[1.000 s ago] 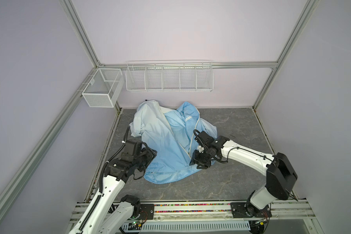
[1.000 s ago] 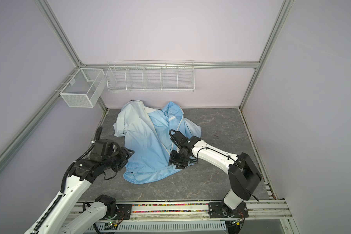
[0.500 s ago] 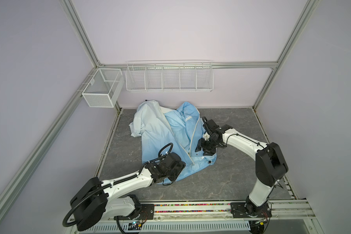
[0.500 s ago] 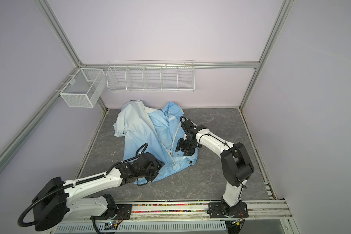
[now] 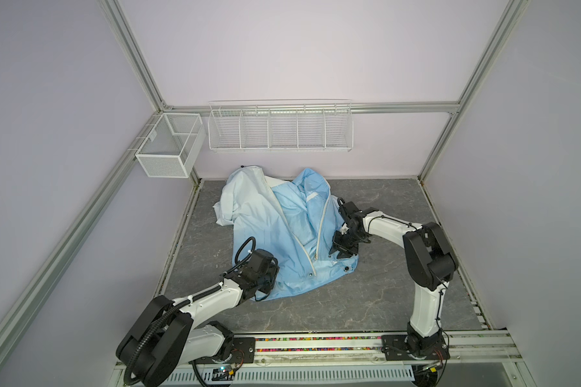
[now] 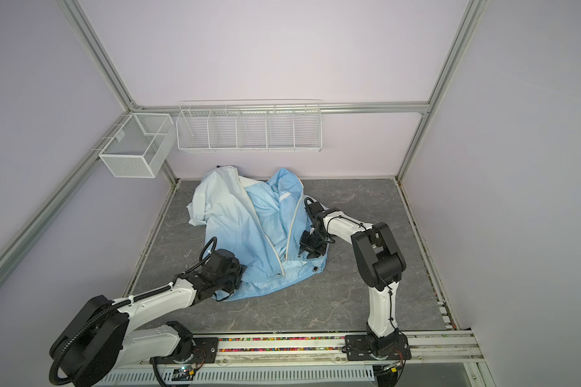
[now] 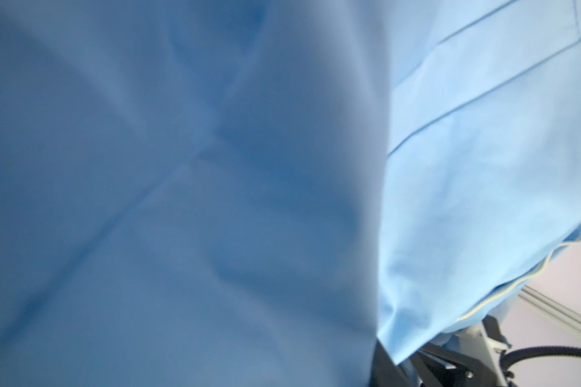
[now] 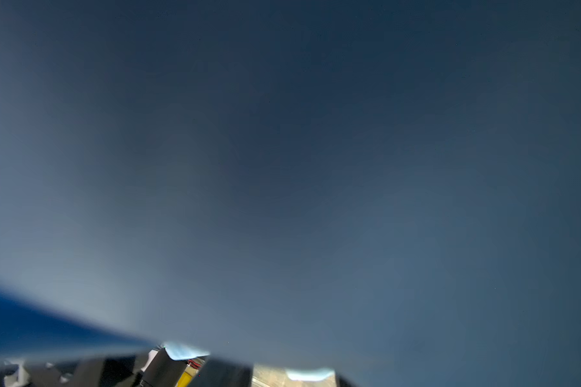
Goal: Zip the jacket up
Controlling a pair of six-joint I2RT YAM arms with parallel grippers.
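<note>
The light-blue jacket (image 5: 282,228) (image 6: 249,231) lies crumpled on the grey table (image 5: 383,295), front up and open. The two white halves of its zipper (image 5: 322,228) stand apart, drawing close near the hem. My left gripper (image 5: 271,278) (image 6: 238,275) lies low at the hem's near left corner, its fingers hidden by fabric. My right gripper (image 5: 340,250) (image 6: 307,251) presses at the jacket's right edge near the hem. Blue jacket cloth (image 7: 483,167) fills the left wrist view, and dark blurred jacket cloth (image 8: 282,167) covers the right wrist view, so neither shows its jaws.
A white wire rack (image 5: 279,127) hangs on the back wall and a mesh box (image 5: 168,147) on the left wall. Aluminium frame posts bound the table. The arms' base rail (image 5: 316,345) runs along the front edge.
My left arm has dropped low near the jacket's near left hem corner. The right gripper has shifted back along the right edge. The hem lies more spread out.
</note>
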